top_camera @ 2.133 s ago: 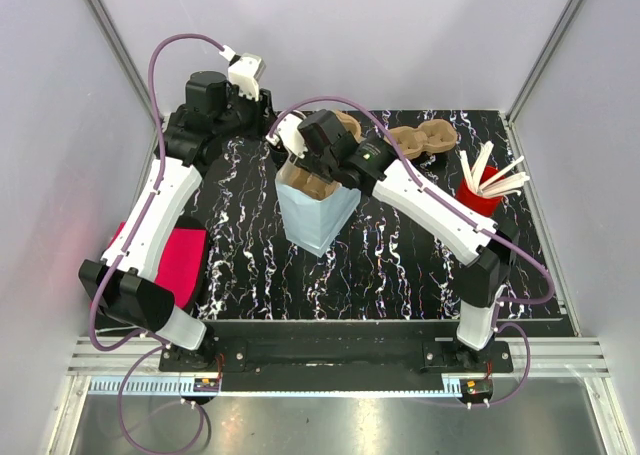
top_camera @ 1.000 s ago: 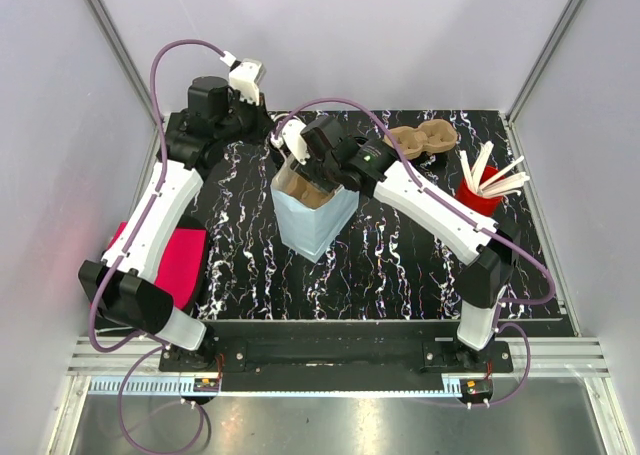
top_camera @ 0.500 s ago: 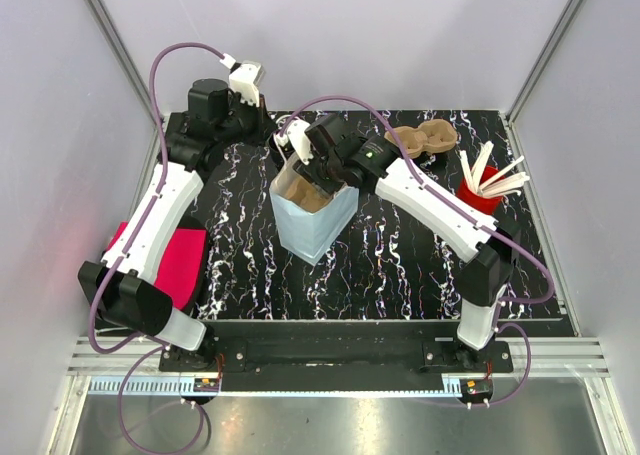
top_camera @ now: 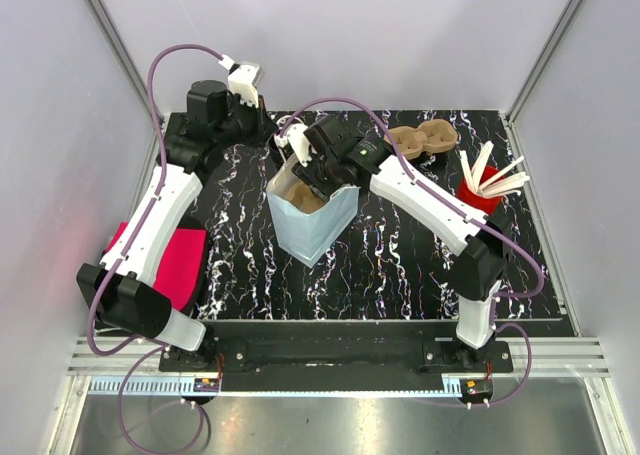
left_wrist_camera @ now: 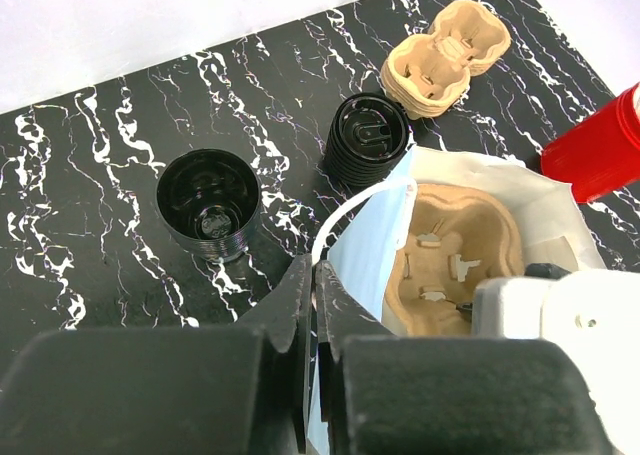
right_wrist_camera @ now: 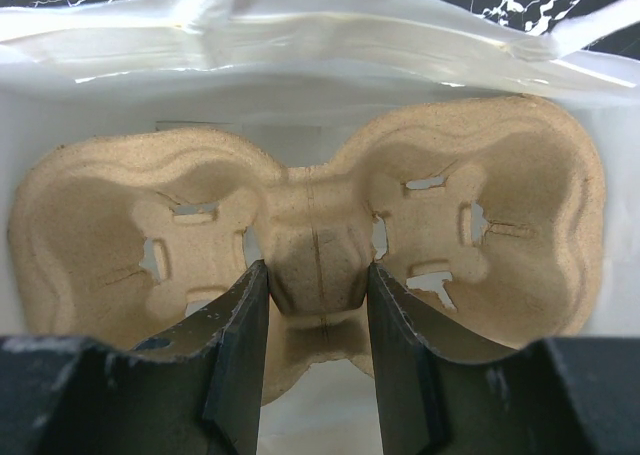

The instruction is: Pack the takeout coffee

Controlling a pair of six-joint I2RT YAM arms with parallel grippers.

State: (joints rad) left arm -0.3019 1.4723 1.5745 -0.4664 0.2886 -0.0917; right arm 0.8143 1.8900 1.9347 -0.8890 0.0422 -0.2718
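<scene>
The pulp cup carrier, pinched by its middle ridge in the right gripper, seems nearly seated inside the blue bag, whose white handle is clamped by the left gripper; release is needed next.

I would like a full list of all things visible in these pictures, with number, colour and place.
paper bag: one, light blue, table centre, open
cup carrier: one, brown, inside the bag
spare carriers: one stack, brown, far edge
lids: one stack, black, beside the bag's far rim
cups: one stack, black, next to the lids
red cup: one, right side
sticks: several, pale, in the red cup
red flat object: one, left of the table
table: one, black, white veins
left gripper: shut on the bag's white handle
right gripper: shut on the cup carrier's middle
</scene>
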